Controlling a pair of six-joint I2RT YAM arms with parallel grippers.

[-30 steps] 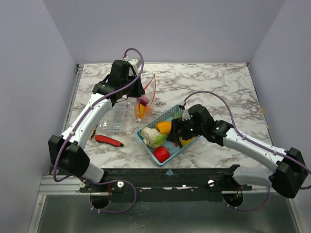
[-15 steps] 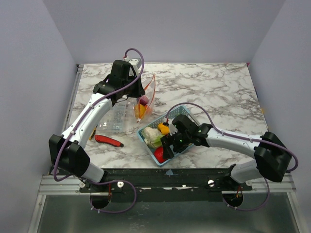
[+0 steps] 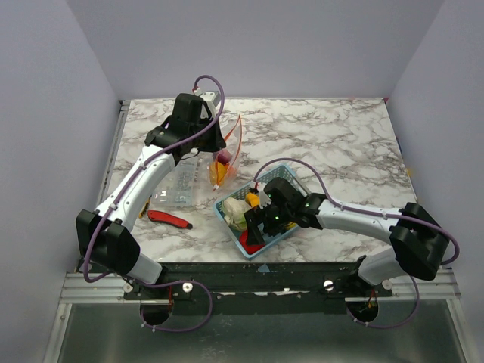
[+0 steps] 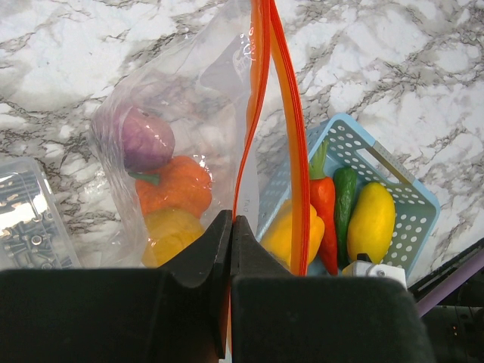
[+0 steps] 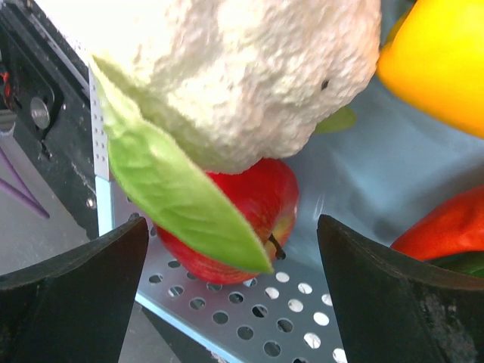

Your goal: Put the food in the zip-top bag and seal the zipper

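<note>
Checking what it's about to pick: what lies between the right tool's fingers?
In the right wrist view, a red apple lies on the basket floor between the open fingers of the right tool, half covered by a green leaf of the cauliflower.

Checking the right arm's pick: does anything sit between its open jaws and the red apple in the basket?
Yes. In the wrist view the cauliflower overlaps the red apple from above. Its green leaf slants across the apple's face, ahead of the right gripper. Nothing else visible blocks it.
</note>
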